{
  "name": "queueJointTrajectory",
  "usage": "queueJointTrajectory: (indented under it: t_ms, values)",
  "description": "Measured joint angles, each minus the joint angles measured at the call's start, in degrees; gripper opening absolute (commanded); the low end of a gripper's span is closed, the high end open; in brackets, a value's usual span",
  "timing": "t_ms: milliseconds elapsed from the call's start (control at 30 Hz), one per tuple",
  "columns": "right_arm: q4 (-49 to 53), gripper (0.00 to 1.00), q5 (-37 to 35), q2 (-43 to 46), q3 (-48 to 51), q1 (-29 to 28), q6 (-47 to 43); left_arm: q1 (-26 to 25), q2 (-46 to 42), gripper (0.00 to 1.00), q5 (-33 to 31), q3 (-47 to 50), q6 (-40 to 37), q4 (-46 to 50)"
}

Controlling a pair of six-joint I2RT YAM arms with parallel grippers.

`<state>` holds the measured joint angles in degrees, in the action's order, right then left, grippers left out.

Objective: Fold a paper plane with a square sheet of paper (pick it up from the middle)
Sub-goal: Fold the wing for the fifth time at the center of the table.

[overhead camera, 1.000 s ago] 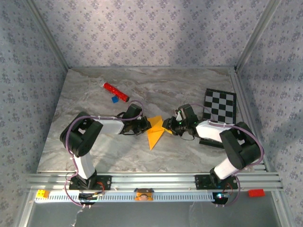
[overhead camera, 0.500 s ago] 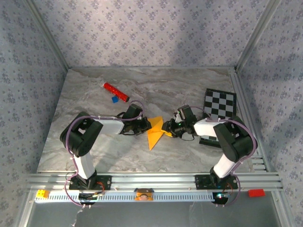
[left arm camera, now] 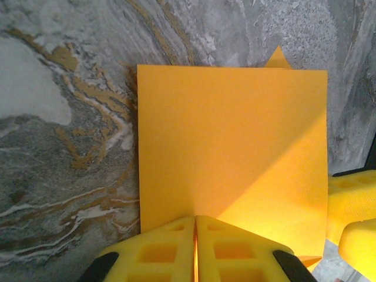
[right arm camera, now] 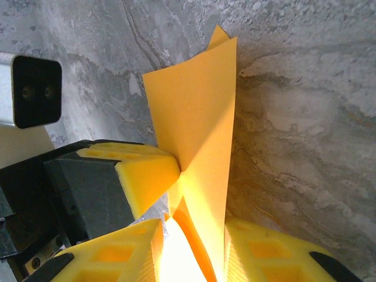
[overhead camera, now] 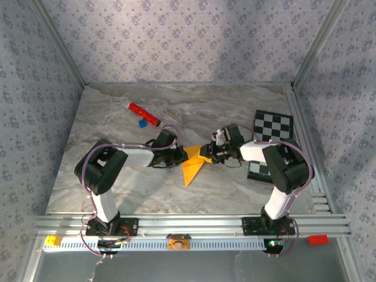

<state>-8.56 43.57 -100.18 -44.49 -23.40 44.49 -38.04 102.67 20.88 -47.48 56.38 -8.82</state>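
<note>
- Item under inspection: thin orange-yellow sheet of paper [overhead camera: 191, 165]. It rests on the grey marbled tabletop [overhead camera: 117, 176], to the left of the black-and-white checkered board [overhead camera: 273, 130] and clear of it, between the two claws.
- Work done, as judged: the sheet is no longer a flat square. From above it shows a pointed shape, with its tip aimed toward the arm bases. The left wrist view shows a flat rectangular panel with a small corner peeking out behind its far edge. The right wrist view shows one flap standing up off the tabletop along a crease.
- Work left, as judged: the slim dart with a centre crease is not yet formed. The raised flap has to be laid over and pressed, and further folds are outstanding. Roughly mid-task.
- Left claw [left arm camera: 195, 235]: fingers pressed together, pinching the sheet's edge on the side away from the board.
- Right claw [right arm camera: 194, 226]: on the board side of the sheet, fingers partly spread with the raised flap between them. Whether they actually press the paper cannot be told.
- Other items: a red cylinder [overhead camera: 144, 114] and a small blue block [overhead camera: 141, 124] lie well to the left of the board, toward the far wall.
- Markings: no brand, label or writing is legible anywhere. The board carries only its check pattern, and the cylinder is too small to read.
</note>
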Motion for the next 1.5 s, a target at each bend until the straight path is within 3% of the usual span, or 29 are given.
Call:
queueJointTrajectory:
  t_ms: [367,900,1500]
  values:
    - [2.0,0.29,4.9,-3.2,-3.0,0.6,-5.0,0.0,0.3,0.09,0.6,-0.3,0.0,0.0]
    - [6.0,0.31,6.9,-4.0,-3.8,1.6,-10.0,0.0,0.5,0.09,0.8,-0.4,0.0,-0.2]
    - [11.6,0.25,8.3,-5.4,-6.1,1.6,-16.8,0.0,0.6,0.09,0.8,-0.5,0.0,-0.2]
